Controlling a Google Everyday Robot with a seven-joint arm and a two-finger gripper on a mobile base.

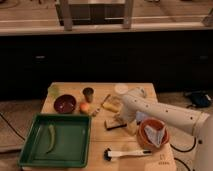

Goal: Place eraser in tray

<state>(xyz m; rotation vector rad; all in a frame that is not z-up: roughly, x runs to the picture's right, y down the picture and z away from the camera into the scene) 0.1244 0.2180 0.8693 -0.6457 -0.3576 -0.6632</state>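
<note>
Gripper [122, 119] down low near the middle of the worktop, a little toward the right edge, at the end of a white arm [165, 114] reaching in from past the right edge. Cannot tell how far open, nor whether holding anything.

Just beside the gripper, on the side toward the left edge: small rectangular eraser, tan top over a dark base [112, 124], flat on the wooden worktop [99, 141] and outside the tray.

In the front-left corner: large shallow green plastic tray [75, 145], rim close to the front and left edges. Inside, one long green pod [51, 137] in the half nearer the left edge; open floor across the other half. Between the tray's near rim and the eraser, a strip of bare wood.

Toward the back-left corner:
- round dark-red bowl [65, 104]
- small orange fruit [85, 107]
- small dark cup [88, 94]
- pale green lump [53, 90]

Just behind the eraser, a flat yellow piece [112, 103]. At the back edge, a white disc [121, 88].

Near the right edge, close beside the gripper: round orange-brown bowl [144, 142] with a blue-grey pad [156, 136] in it. Along the front edge, a white-handled black brush [125, 153].
</note>
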